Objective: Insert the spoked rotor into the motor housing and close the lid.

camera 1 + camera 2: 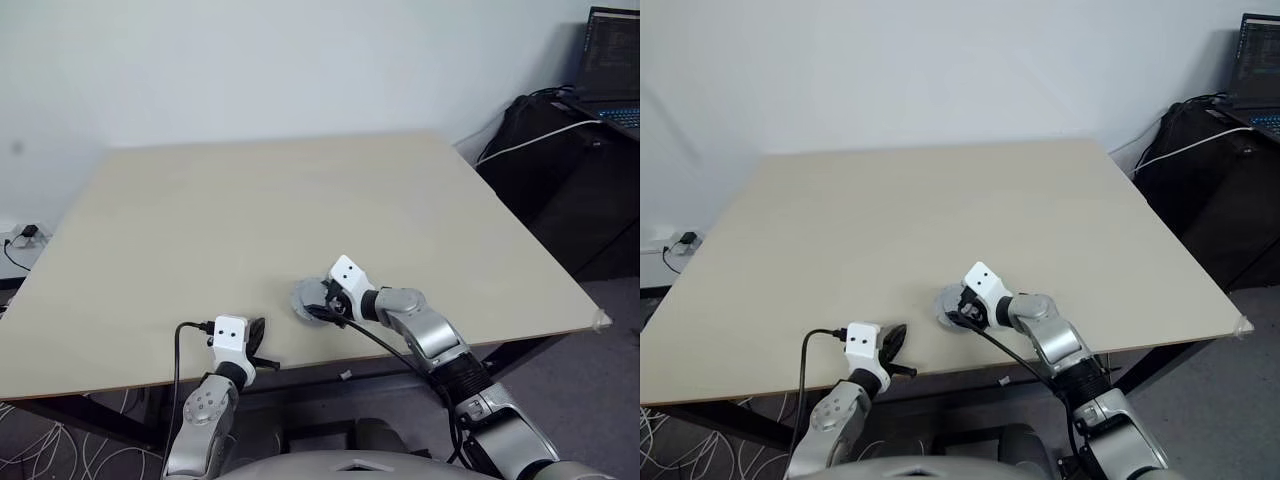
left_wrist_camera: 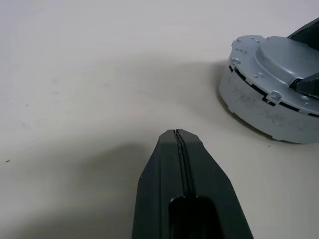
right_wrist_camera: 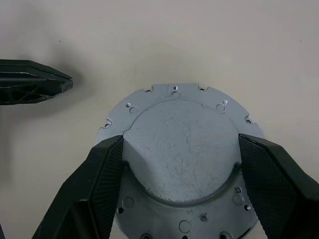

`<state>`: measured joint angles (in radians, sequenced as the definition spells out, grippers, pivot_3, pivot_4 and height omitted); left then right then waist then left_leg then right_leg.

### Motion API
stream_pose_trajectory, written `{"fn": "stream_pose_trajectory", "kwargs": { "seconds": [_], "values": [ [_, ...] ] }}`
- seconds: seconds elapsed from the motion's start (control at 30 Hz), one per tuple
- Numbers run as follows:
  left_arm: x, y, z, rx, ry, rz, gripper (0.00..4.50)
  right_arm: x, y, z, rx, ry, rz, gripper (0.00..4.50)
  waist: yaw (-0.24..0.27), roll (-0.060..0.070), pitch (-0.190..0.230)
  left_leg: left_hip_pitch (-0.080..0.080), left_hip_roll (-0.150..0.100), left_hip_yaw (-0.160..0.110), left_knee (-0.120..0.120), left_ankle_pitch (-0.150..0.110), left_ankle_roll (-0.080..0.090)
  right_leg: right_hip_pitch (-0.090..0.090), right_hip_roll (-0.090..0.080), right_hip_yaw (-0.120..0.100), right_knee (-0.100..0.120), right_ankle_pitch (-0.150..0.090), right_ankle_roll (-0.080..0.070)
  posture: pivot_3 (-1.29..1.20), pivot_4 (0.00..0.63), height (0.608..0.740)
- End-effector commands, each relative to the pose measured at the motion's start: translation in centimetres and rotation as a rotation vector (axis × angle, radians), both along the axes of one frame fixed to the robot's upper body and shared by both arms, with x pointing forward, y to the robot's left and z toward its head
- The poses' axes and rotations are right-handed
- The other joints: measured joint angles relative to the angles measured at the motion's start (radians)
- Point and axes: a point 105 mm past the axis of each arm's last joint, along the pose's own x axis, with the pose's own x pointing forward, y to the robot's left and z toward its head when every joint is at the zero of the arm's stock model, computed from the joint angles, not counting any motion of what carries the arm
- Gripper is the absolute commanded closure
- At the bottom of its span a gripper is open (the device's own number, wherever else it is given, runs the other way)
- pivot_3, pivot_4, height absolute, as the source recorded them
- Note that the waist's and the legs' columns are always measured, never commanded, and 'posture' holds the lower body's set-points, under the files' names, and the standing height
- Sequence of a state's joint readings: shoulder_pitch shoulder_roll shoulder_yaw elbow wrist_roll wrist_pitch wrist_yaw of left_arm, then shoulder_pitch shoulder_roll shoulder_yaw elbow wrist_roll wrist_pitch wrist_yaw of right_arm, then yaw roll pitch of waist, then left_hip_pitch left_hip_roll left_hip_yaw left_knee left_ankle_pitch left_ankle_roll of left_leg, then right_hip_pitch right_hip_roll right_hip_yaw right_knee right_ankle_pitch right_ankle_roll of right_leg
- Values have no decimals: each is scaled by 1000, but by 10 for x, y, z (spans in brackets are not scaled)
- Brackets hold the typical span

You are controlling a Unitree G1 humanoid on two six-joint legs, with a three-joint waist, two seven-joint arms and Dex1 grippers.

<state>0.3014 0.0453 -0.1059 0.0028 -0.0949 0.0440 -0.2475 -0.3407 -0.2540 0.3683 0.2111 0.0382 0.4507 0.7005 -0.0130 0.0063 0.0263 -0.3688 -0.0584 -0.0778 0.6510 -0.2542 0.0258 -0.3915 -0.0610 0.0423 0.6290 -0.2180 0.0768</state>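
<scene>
The lid [image 3: 182, 129], a pale silver-grey disc with a scalloped edge and a raised plain middle, lies flat near the table's front edge. It rests on a pale round body, the motor housing [image 2: 254, 107], with a dark seam between them. My right gripper [image 3: 180, 144] comes down over it, and its two black fingers press against opposite sides of the raised middle. To the left, my left gripper [image 1: 256, 335] is shut and empty, just above the table by the front edge, a short way from the disc [image 1: 308, 297]. The spoked rotor is hidden.
The beige table [image 1: 300, 200] stretches wide behind the disc. Its front edge runs just below both grippers. A laptop [image 1: 612, 60] sits on a black stand at the far right, off the table. Cables lie on the floor at the left.
</scene>
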Motion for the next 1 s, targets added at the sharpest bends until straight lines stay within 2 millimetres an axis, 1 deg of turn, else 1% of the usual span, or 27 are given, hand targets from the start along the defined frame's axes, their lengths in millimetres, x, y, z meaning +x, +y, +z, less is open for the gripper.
{"fn": "stream_pose_trajectory", "kwargs": {
  "seconds": [0.03,0.17,0.37,0.53,0.77,1.0],
  "values": [
    [5,-2,14,-5,-50,-5,4500,-1,0,-5,-39,21,10,1288,0,0,0,0,0,0,0,0,0,0,0,0,0,0,0,0,0,740],
    [5,-3,15,-4,-49,-7,4500,0,-1,-8,-62,44,-4,1288,0,1,-1,0,0,0,0,0,0,0,0,0,0,0,0,0,0,740],
    [5,-4,16,-5,-49,-10,4500,-6,0,-15,-103,109,-1,1288,0,2,-6,1,0,0,0,0,0,1,0,0,0,0,0,0,0,740],
    [5,-4,16,-3,-47,-12,4500,-5,-1,-17,-127,127,-18,1288,0,3,-7,1,0,0,0,0,0,1,0,0,0,0,0,0,0,740],
    [5,-4,16,-4,-46,-11,4500,-4,-7,-22,-200,141,-45,1288,-1,3,-8,2,0,0,-1,0,-1,1,0,0,0,0,0,0,0,740],
    [6,-4,16,-4,-46,-14,4500,-8,-9,-25,-241,158,-31,1288,-1,3,-8,2,0,0,-1,-1,-1,1,-1,0,0,0,0,0,0,740]
  ]
}}
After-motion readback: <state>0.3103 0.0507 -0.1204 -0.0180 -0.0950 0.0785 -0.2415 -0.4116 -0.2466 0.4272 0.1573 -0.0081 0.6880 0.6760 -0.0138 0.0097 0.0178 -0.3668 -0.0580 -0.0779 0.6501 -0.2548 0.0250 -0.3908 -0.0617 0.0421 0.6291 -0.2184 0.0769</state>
